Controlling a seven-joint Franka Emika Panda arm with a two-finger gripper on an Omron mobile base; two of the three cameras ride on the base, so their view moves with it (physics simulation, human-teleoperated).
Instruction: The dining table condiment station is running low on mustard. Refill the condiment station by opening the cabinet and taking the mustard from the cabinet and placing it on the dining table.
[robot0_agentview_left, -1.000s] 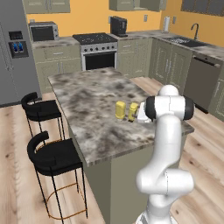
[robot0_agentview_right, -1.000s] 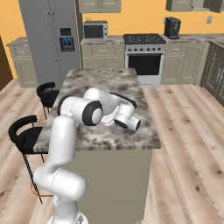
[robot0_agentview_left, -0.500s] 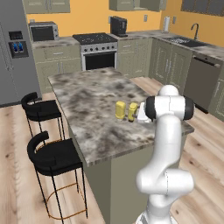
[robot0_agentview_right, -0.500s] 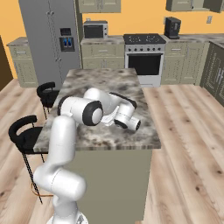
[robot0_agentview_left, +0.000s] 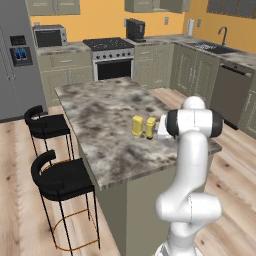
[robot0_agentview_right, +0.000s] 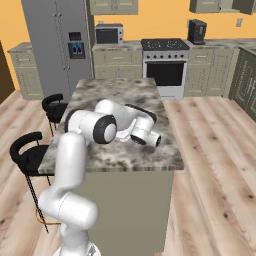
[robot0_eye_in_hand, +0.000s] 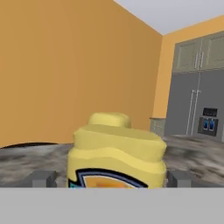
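Yellow labelled mustard squeeze bottle (robot0_eye_in_hand: 116, 151) upright on marble dining table (robot0_agentview_left: 100, 110), between spread tool (robot0_eye_in_hand: 111, 179) fingers; sideways pull-away could topple it onto plain yellow container (robot0_agentview_left: 137, 125) beside.

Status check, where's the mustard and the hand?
Hand level at the mustard, fingers either side. Mustard upright on dining table. Plain yellow container beside it.

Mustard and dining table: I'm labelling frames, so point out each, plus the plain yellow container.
mustard (robot0_agentview_left: 150, 128), left base view, its body.
plain yellow container (robot0_agentview_left: 137, 125), left base view, its side.
dining table (robot0_agentview_left: 102, 112), left base view, bare marble top.
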